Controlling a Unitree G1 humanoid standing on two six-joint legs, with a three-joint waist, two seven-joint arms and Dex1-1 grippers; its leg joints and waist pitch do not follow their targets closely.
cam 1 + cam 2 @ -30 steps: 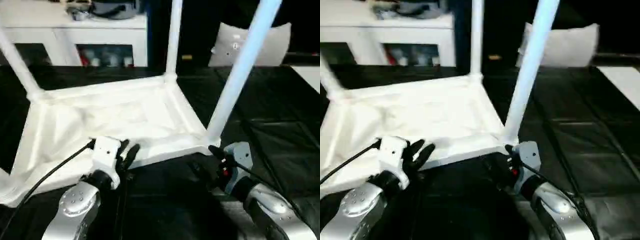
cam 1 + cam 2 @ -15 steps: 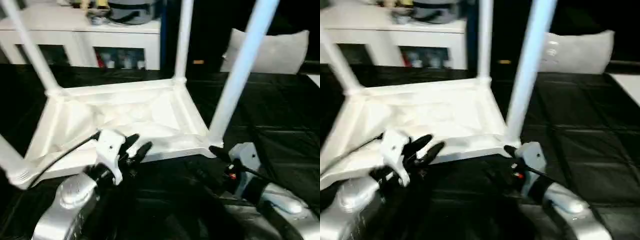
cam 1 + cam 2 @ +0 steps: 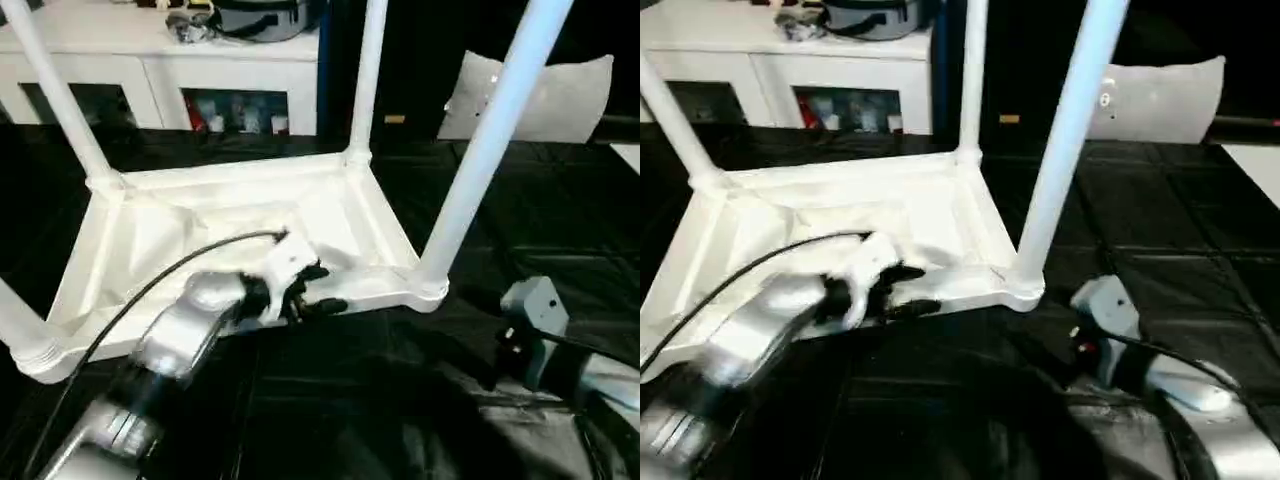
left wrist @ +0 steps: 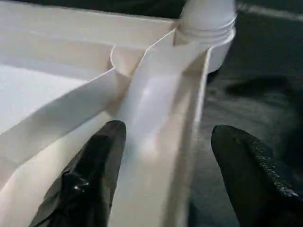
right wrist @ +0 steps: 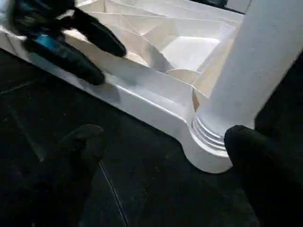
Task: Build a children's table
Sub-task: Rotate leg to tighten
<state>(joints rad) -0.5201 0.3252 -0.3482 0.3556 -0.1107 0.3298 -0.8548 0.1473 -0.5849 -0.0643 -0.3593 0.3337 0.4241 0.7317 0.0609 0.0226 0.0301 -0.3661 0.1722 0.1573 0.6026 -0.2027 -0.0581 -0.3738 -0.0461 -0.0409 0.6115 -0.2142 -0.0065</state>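
Left jaws (image 3: 312, 292) straddle the near rim of the upturned table (image 3: 240, 225); right jaws (image 5: 165, 156) released beside its corner.

Left jaws are spread, one finger (image 4: 94, 175) inside the ribbed underside, the other (image 4: 251, 175) outside the rim, not clamped. Right jaws stand apart, empty, near the corner socket carrying the nearest leg (image 3: 490, 140). The table lies top-down on the black counter (image 3: 560, 230), legs pointing up. A white cabinet (image 3: 160, 60) stands behind; a grey cushion (image 3: 560, 90) lies beyond to the right.
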